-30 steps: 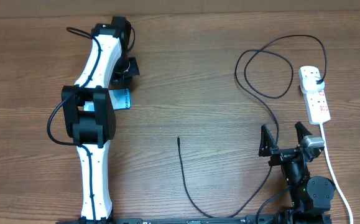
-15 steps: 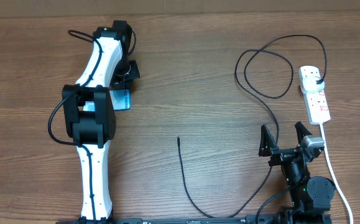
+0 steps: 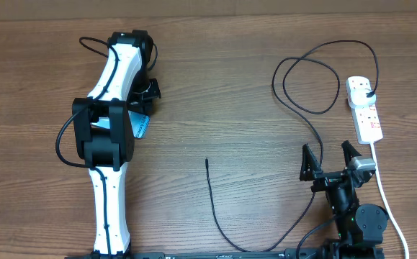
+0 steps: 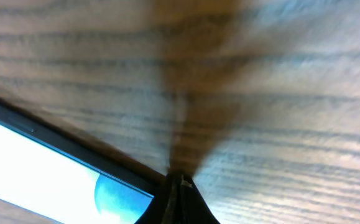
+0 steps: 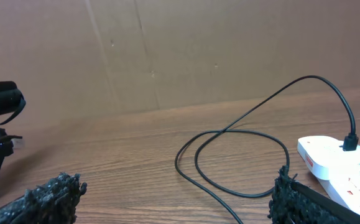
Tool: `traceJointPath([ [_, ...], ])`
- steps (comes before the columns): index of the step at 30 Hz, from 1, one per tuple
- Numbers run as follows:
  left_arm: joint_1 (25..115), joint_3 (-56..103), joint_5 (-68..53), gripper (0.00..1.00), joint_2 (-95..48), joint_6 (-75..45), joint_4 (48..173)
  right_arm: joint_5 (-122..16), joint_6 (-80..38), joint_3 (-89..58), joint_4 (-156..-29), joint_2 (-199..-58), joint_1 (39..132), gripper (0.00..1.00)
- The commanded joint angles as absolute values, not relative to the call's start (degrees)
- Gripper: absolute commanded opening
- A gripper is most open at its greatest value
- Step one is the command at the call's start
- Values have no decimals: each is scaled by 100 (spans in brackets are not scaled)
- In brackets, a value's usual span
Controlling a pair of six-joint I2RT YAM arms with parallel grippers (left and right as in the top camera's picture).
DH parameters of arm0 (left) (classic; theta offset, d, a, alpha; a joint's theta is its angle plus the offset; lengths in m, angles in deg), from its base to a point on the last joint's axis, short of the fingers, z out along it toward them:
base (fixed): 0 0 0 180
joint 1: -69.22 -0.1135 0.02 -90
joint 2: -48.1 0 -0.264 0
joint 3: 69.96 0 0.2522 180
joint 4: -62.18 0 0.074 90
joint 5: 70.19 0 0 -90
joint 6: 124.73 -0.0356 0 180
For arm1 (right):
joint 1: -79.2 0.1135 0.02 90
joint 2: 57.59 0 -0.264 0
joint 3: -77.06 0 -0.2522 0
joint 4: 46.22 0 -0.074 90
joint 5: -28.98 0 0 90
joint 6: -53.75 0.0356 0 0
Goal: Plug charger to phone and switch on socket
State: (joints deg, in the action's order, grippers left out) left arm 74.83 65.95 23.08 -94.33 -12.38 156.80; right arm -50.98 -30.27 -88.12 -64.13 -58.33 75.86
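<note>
Left fingers (image 4: 181, 200) pinched fully together, nothing between them; right fingers (image 5: 50, 198) spread wide and empty.
Left tips sit against the black edge of the slim rectangular phone with a lit light-blue screen (image 3: 140, 125). It lies slanted on the brown wood-grain counter (image 3: 222, 79) at far left, mostly hidden under the white left arm (image 3: 114, 68). Long thin black charger cable (image 5: 313, 76): its black plug is seated in the white adapter block on the white elongated power strip with small red switches (image 3: 369, 119) at far right. From there it loops on the counter, runs down close past the right fingers and curves back left. Its straight plug tip (image 3: 207, 162) lies free mid-counter, well apart from the phone. Thick white cord (image 3: 384, 194) leaves the strip's near end.
</note>
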Motion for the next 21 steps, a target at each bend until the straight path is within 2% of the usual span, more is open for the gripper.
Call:
traceJointPath([
  [1, 7537, 6530, 2295, 4, -9511, -1419, 15850, -5155, -3025, -8873, -6397, -5776, 7615, 100],
  [15, 7679, 6530, 2302, 4, -9511, -1504, 16552, -5155, -3025, -8873, -6397, -5776, 7615, 100],
  [21, 7673, 6549, 2341, 4, -9509, -1614, 16104, -5155, -3025, -8873, -6397, -5776, 7615, 100],
])
